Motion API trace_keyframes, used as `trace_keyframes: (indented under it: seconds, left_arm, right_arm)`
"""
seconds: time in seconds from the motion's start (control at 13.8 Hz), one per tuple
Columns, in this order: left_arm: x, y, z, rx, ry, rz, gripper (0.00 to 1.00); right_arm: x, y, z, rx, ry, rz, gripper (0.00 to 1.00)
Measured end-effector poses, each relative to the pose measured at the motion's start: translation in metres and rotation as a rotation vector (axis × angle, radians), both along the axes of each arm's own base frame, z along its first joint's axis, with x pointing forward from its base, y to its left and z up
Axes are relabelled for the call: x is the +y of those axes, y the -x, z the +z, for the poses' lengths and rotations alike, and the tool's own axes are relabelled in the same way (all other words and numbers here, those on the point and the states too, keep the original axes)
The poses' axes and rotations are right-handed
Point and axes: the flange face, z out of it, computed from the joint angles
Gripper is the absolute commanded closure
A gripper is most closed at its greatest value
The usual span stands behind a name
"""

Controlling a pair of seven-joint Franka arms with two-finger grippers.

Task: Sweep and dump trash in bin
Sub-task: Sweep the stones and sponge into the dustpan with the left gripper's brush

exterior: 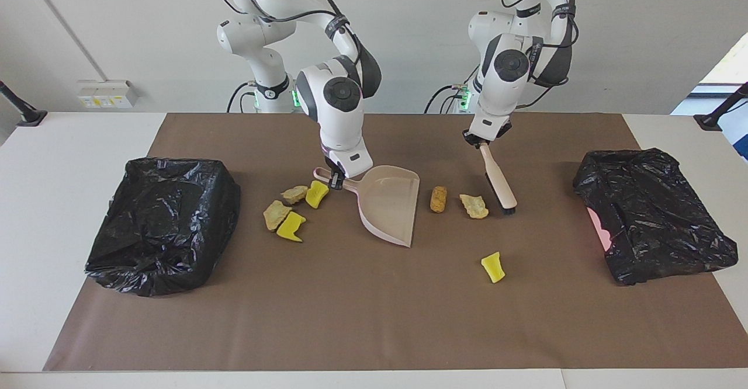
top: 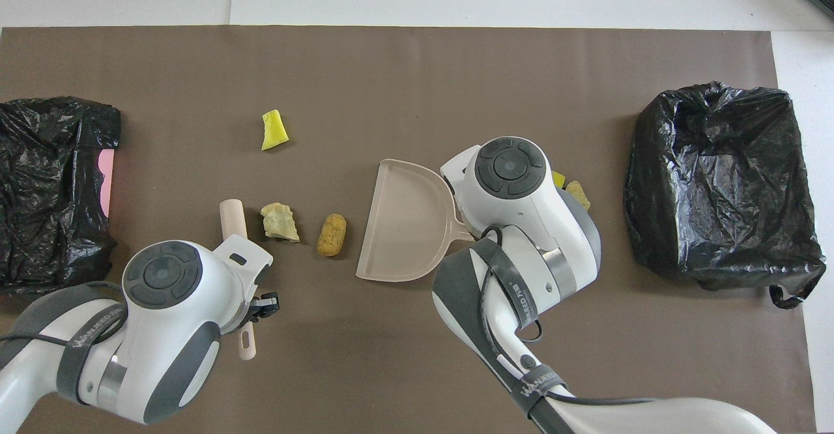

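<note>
The left end effector, clamped on the beige wooden-handled brush, should drag mid-counter beige and golden-brown spongy lumps into the pink plastic dustpan; the right end effector, clamped on its handle, must keep its lip flat.

Right gripper gripping dustpan handle, left gripper holding brush beside trash

White table under brown paper mat; black-bagged bins at 3 and 9 o'clock, spongy trash lumps mid-mat.
</note>
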Motion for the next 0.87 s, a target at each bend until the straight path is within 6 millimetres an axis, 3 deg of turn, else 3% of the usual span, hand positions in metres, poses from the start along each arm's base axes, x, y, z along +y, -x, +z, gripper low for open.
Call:
trace_keyframes:
  seconds: [0.36, 0.65, 0.87]
  left_arm:
    - [-0.05, 0.014, -0.023, 0.011, 0.05, -0.097, 1.0]
    - [-0.109, 0.043, -0.015, 0.005, 0.164, -0.187, 1.0]
    - [-0.136, 0.038, 0.001, -0.019, 0.21, -0.208, 1.0]
  right_arm:
    - [0.018, 0.006, -0.004, -0.023, -0.003, -0.03, 1.0]
    - [0.018, 0.005, -0.005, -0.023, -0.003, -0.031, 1.0]
    - [0.018, 0.005, -0.005, -0.023, -0.003, -0.031, 1.0]
